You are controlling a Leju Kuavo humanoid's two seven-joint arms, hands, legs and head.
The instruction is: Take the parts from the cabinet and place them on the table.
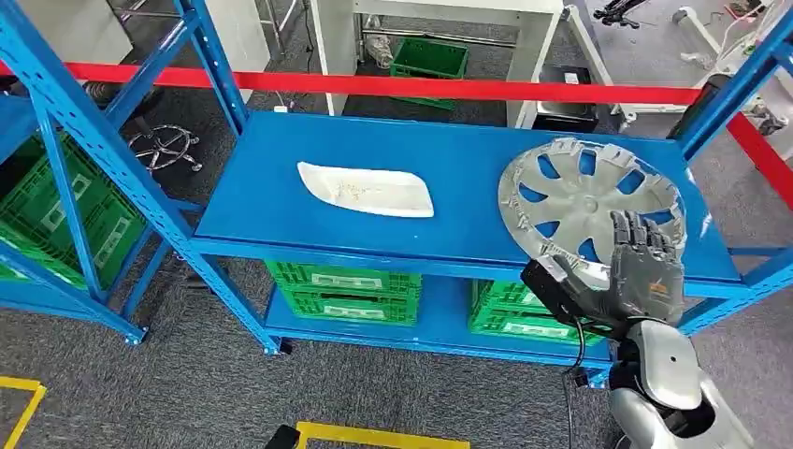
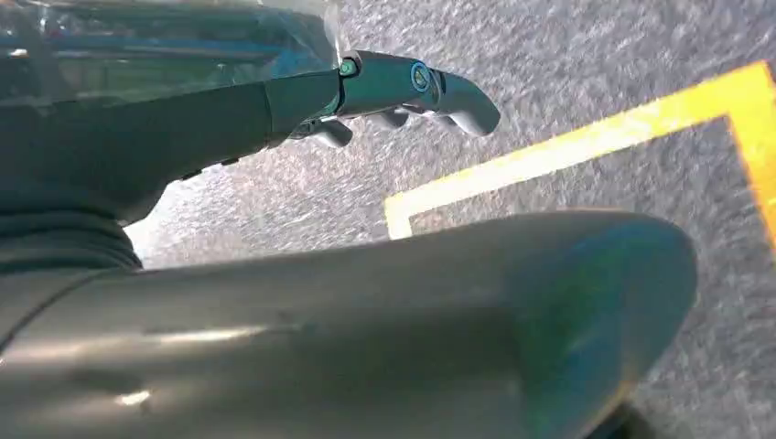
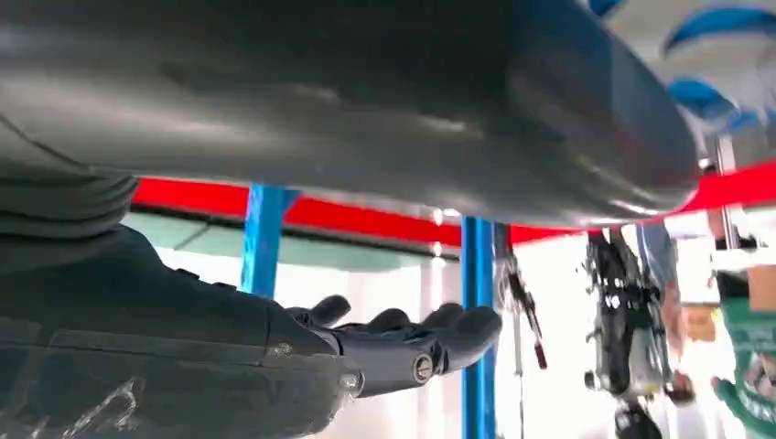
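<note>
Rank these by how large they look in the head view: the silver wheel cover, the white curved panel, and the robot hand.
1. Silver wheel cover: largest.
2. Right robot hand: next; it is nearer the camera, so it looks bigger than it is.
3. White curved panel: smallest.

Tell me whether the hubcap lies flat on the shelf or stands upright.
Flat: the hubcap lies face up on the blue shelf, with the right hand at its near edge.

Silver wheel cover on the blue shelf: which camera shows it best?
Head view: the whole wheel cover lies flat on the shelf, right hand at its near edge. Right wrist view catches an edge; left wrist view, floor.
</note>
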